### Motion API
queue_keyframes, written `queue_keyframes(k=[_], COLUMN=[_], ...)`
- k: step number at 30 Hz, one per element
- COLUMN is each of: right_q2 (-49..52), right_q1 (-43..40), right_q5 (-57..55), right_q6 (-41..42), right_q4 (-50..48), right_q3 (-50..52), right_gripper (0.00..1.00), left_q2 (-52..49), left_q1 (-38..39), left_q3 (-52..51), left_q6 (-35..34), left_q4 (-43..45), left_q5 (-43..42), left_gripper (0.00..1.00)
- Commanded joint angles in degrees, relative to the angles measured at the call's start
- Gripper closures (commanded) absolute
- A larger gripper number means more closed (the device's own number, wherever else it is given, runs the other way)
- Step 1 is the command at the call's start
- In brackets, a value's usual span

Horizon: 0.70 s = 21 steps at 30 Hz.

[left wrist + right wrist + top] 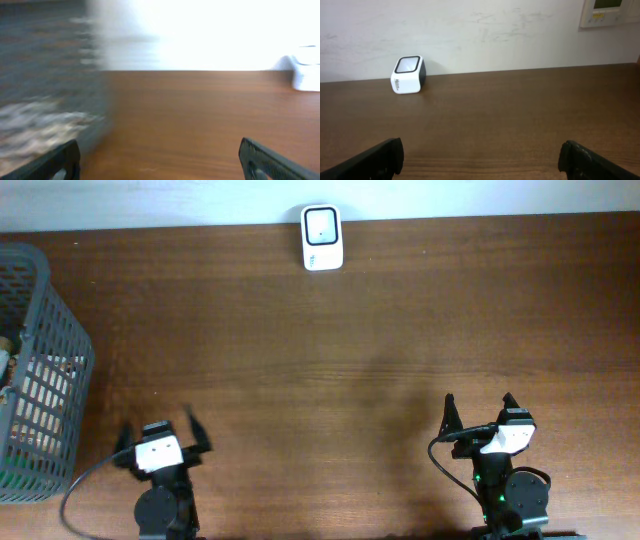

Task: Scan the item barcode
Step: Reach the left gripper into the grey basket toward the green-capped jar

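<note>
Currently both arms sit at the near edge of the dark brown wooden bench (330, 360), well apart from each other. On the left, the left gripper (159, 426) has its jaws spread wide and holds nothing; it is over bare wood near the front left corner. On the right, the right gripper (480, 402) is likewise spread wide and empty, near the front right. A small white box-shaped barcode scanner with a dark-framed window (321, 237) stands at the far edge of the bench, about midway along it, close to the white wall (470, 30) and well apart from both grippers. The right wrist view shows the scanner left of centre, its window face tilted upward, with bare wood between it and the dark fingers (375, 160). A grey plastic lattice basket (62, 380) stands at the left edge of the bench, just beyond and left of the left gripper. Pale items (8, 352) lie inside it, seen through the lattice; they are too hidden to tell what they are or whether a barcode shows. The left wrist view is smeared by blur: the basket fills its left side and the scanner is only a white blot at far right. A beige wall panel (612, 12) hangs at upper right in the right wrist view. A dark cable (68, 500) loops from the left arm's base.
</note>
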<state>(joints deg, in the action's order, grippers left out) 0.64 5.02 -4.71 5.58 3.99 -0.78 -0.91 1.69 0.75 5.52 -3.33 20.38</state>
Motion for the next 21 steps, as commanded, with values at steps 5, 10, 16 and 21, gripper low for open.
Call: queue_keyframes(k=[5,10,16,21], right_q2=[-0.1,-0.1,-0.1,-0.1], right_q1=[-0.3,-0.3,-0.3,-0.3], right_q5=[-1.1,-1.1,-1.1,-1.1], right_q6=[-0.3,-0.3,-0.3,-0.3], right_q4=[0.1,0.1,0.1,0.1], right_q3=[0.5,0.5,0.5,0.5], right_gripper=[0.02,0.02,0.02,0.02], left_q2=[-0.6,-17.4,-54.3,-82.3], left_q1=[0.0,0.0,0.0,0.0], left_q3=[0.6,20.7,68.8,112.1], left_q6=[-15.3,-14.4,-7.1,-2.0], left_q4=[-0.6,-11.1,-45.4,-81.7], left_q5=[-39.1,-38.4,-39.1,-36.6], left_gripper=[0.01,0.01,0.01,0.01])
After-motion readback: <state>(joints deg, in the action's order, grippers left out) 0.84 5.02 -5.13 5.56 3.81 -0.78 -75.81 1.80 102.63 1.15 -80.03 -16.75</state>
